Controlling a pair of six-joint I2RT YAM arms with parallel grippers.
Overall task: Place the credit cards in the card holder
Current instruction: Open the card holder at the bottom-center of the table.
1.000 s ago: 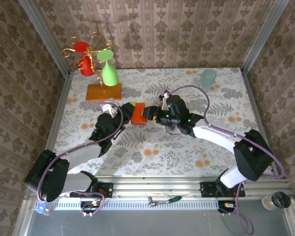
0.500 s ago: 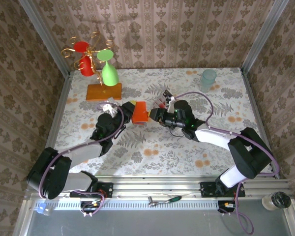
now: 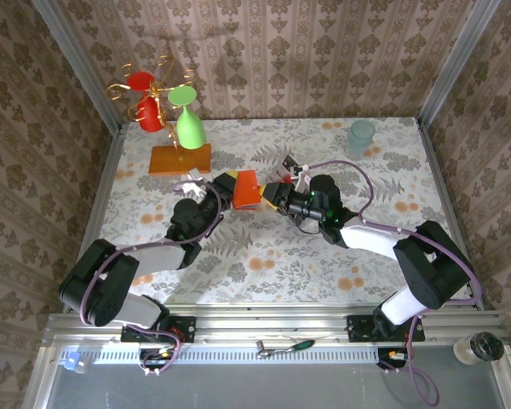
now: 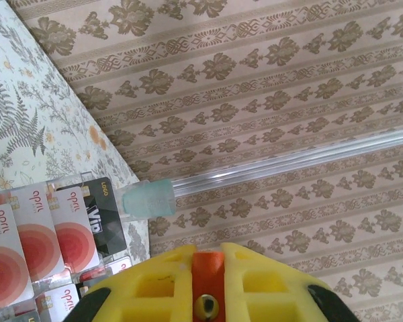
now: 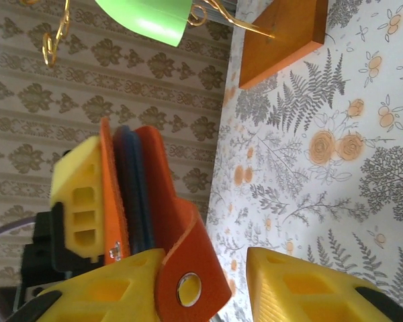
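Bench [image 3: 324, 273]: card holder [image 3: 245, 188] shifted toward 12 o'clock since earlier, left fingers [image 3: 226, 181] clenched on it; right fingers [image 3: 278, 192] narrowed, parted; open room 5 o'clock.

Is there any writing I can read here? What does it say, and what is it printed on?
"april": in red on each of the pink cards, running sideways in the left wrist view.
"VIP": large pale letters on the black card.
"LOGO": small letters on the same black card.
In the top view the print on the cards is too small to read.
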